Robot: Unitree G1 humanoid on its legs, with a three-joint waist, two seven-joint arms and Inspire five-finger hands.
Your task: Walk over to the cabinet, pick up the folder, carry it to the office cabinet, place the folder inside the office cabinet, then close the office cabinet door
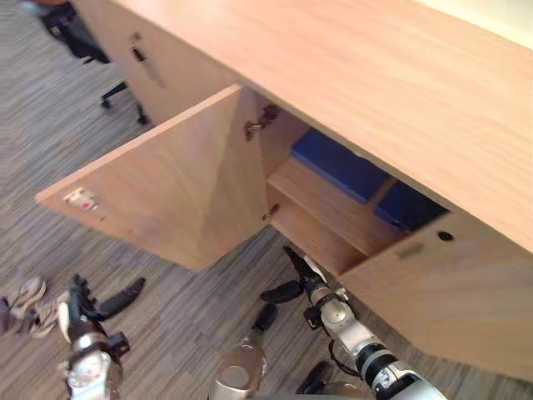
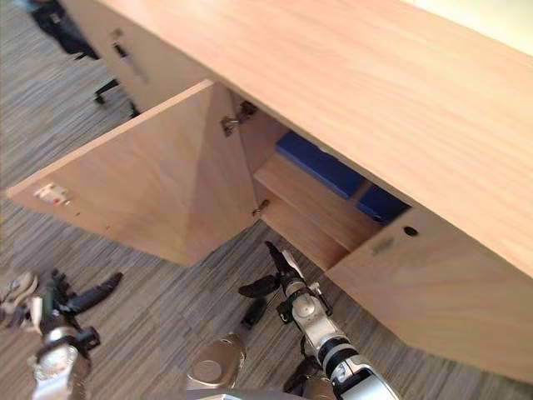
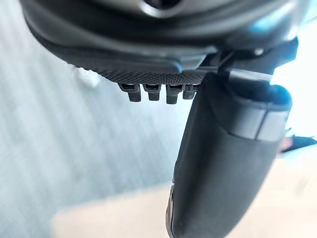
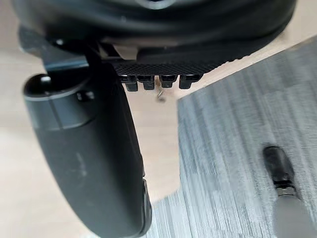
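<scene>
- Left eye view: the folder (image 1: 337,164) lies on the upper shelf (image 1: 321,204) inside the cabinet (image 1: 350,67), toward the shelf's back edge. A second blue patch shows past an upright; I cannot tell whether it is the same folder. The door (image 1: 179,179) stands wide open.
- Right eye view: the right hand (image 2: 289,279) hangs empty with straight fingers, just before the cabinet's lower front edge, on the hinge side. The left hand (image 2: 60,307) hovers over the floor (image 2: 158,287) with fingers spread and nothing in it, near the door's free corner but apart from it.
- Left wrist view: the fingers and thumb are relaxed and hold nothing.
- Right wrist view: the fingers are likewise straight and empty, with the cabinet's wood close beyond them.
- Judgement: only closing the door seems left.
  - The right hand could be pinched if the door swings while it sits by the hinges.
  - A push close to the hinges would have little leverage.
  - Straight fingers may slide off the door's edge, leaving it ajar.
</scene>
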